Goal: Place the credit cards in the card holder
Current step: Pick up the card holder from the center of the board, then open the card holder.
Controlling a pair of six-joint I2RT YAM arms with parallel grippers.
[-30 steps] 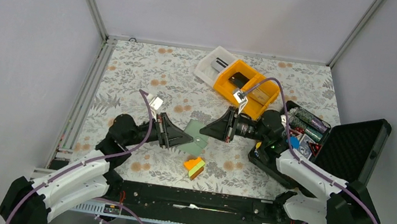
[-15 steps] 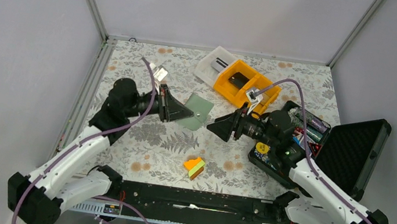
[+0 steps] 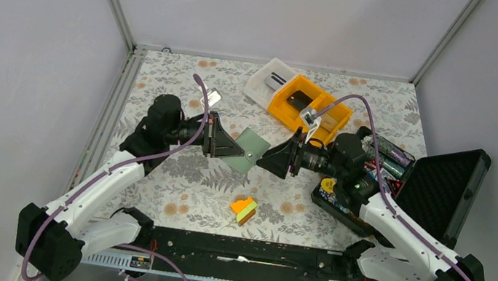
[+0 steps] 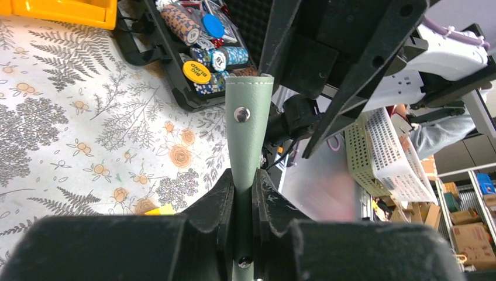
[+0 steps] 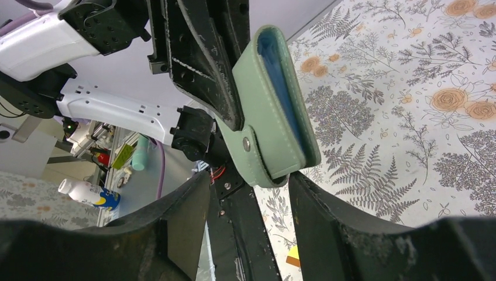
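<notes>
While the holder (image 3: 244,146) is clamped above mid-counter by the left tool (image 3: 222,141) and flanked by the right tool (image 3: 267,159), jaws apart, no card is seen inserted, and the cards (image 3: 300,102) are seen in the bins (image 3: 279,112) near the far edge.

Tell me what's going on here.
The left gripper is shut on one end of the card holder and holds it up off the table, between the two arms. The right gripper is open, its jaws on either side of the holder's free end without gripping it. Neither gripper has a card; what look like the cards lie in the orange bin at the back.
</notes>
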